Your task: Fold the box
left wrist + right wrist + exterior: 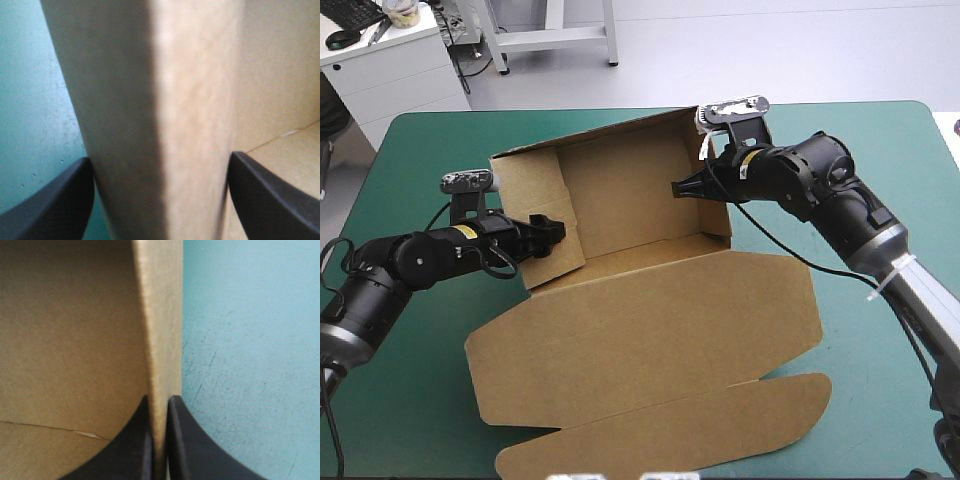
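The brown box [650, 330] stands as an open tray in the middle of the table, walls raised, its lid lying flat toward the front with a long flap [670, 430] at the near end. My left gripper [555, 230] is at the tray's left wall [160, 100]. It is open, with one finger on each side of that thick folded wall. My right gripper [678, 188] is shut on the top edge of the right wall [160, 315], one finger inside the tray and one outside.
The teal-green cover [440, 140] shows around the box on the left, right and far sides. The lid's front flap reaches close to the table's near edge.
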Tool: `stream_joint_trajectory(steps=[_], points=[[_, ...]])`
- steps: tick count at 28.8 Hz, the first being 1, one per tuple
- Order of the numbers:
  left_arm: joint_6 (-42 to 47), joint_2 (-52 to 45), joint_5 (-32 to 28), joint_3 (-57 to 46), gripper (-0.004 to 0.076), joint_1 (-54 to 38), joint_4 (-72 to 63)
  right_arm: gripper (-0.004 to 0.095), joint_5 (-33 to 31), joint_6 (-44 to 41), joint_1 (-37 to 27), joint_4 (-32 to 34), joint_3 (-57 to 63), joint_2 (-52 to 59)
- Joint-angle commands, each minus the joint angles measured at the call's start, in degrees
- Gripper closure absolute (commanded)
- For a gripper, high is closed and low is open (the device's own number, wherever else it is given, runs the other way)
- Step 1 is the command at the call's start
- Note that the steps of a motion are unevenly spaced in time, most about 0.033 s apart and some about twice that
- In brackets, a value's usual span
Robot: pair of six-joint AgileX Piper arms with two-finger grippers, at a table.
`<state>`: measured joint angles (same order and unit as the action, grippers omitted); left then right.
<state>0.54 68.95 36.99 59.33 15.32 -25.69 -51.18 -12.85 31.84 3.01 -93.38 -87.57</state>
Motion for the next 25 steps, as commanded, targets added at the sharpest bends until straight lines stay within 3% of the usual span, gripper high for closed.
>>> stream_joint_trajectory(steps=[1,14,18,21,23,24,25], points=[[1.0,0.1,-4.7,3.0,0.0198,0.8,-1.4,0.0908,4.0,-0.5,0.0,-1.6,-1.8,2.9],[0.9,0.1,-5.0,7.5,0.0199,0.8,-0.2,0.0908,3.2,-0.5,0.0,0.3,-1.8,2.9],[-0.5,0.1,-5.0,7.5,0.0248,0.8,0.4,0.0908,2.9,-0.5,0.0,0.3,-1.8,2.8],[-2.3,0.1,-4.9,7.5,0.0368,0.8,0.4,0.0908,2.4,-0.5,0.0,0.3,-1.8,2.7],[-4.4,0.1,-4.6,7.5,0.0554,0.8,0.3,0.0908,2.3,-0.5,0.0,0.3,-1.8,2.7],[-6.4,0.1,-4.6,7.6,0.0727,0.8,0.2,0.0908,1.9,-0.5,0.0,0.3,-1.8,2.7],[-6.9,0.1,-4.6,7.6,0.0724,0.8,0.2,0.0908,1.8,-0.5,0.0,0.3,-1.8,2.7]])
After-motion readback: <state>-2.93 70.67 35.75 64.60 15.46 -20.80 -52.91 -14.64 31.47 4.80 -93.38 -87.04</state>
